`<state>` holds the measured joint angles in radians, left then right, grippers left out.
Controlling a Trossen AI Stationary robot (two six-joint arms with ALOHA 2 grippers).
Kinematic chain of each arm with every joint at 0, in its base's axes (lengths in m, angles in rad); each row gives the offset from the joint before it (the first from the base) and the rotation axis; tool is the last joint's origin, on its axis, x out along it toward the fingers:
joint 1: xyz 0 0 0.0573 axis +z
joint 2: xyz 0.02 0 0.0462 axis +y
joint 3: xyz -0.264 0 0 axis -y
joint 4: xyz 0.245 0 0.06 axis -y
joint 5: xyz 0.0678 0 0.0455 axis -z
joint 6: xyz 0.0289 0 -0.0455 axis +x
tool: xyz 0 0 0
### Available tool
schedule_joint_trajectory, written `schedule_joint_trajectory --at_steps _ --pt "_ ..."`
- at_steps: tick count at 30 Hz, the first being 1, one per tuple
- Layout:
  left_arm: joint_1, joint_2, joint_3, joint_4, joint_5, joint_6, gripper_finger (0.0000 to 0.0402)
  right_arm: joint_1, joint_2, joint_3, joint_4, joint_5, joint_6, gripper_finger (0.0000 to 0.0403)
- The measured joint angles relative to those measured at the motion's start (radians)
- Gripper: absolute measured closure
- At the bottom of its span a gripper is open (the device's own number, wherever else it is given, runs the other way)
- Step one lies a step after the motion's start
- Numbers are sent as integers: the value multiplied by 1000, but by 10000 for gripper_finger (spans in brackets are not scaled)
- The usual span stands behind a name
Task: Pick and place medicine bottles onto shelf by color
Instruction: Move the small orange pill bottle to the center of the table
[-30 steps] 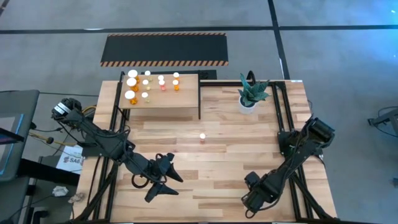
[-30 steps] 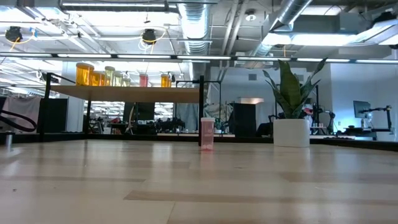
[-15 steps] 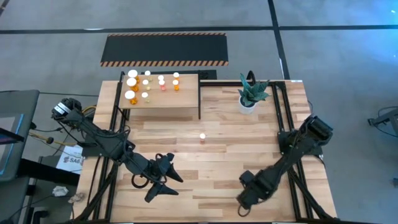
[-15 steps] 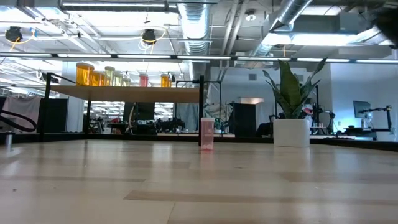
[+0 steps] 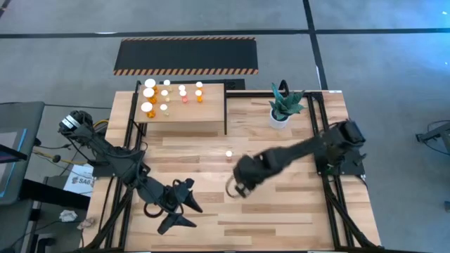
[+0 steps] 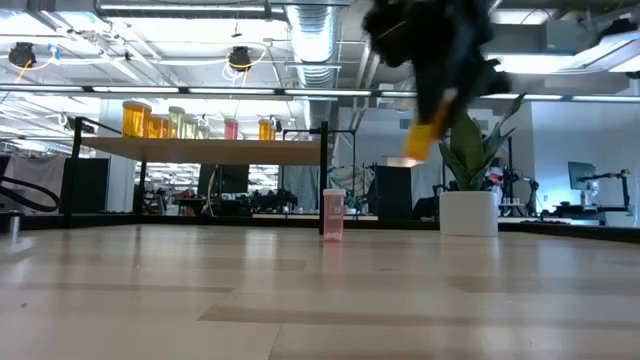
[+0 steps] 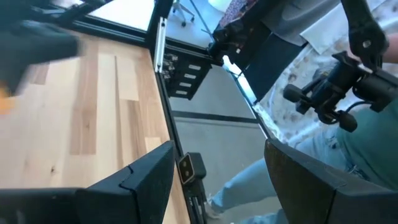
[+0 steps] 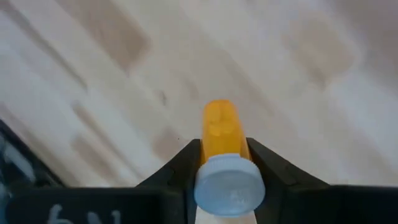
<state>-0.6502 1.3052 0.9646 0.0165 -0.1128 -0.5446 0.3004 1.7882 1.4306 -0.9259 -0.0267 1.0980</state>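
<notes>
**Inspector:** Orange plastic, translucent, with a round white cap: that is the bottle your right hand is pinching. Its two dark fingers press the body from both sides just below the cap, and the bottle lies lengthwise between them. From above, you have that hand out over the middle of the desk, raised off the wood; the level camera shows the orange body hanging tilted under the blurred hand.

**Operator:** And the other bottles?

**Inspector:** You have one small pinkish-red bottle standing upright and alone on the desk, near the right hand but apart from it. In the level view it shows a pale pink body. The remainder stand on the shelf, a light-wood platform at the far left part of the desk. They are grouped toward its far left corner: larger orange bottles leftmost, yellowish ones next, two pinkish-red ones beyond, and two small orange ones rightmost. All show white caps upward.

**Operator:** Left arm?

**Inspector:** Your left hand waits over the near left part of the desk, fingers spread, holding nothing.
</notes>
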Motion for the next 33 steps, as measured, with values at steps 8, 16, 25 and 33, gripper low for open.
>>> schedule_joint_trajectory --at_steps 8,16,25,33 --pt "-13 0 0 -20 0 0 164 -188 0 13 16 45 -173 259" --pt "43 -40 0 -53 -34 14 164 -281 88 13 18 43 -310 263" --pt "82 -89 0 -106 -97 0 164 -281 184 41 -78 59 -467 269" --pt "108 -89 0 -112 -120 0 164 -295 182 37 -38 63 -508 266"
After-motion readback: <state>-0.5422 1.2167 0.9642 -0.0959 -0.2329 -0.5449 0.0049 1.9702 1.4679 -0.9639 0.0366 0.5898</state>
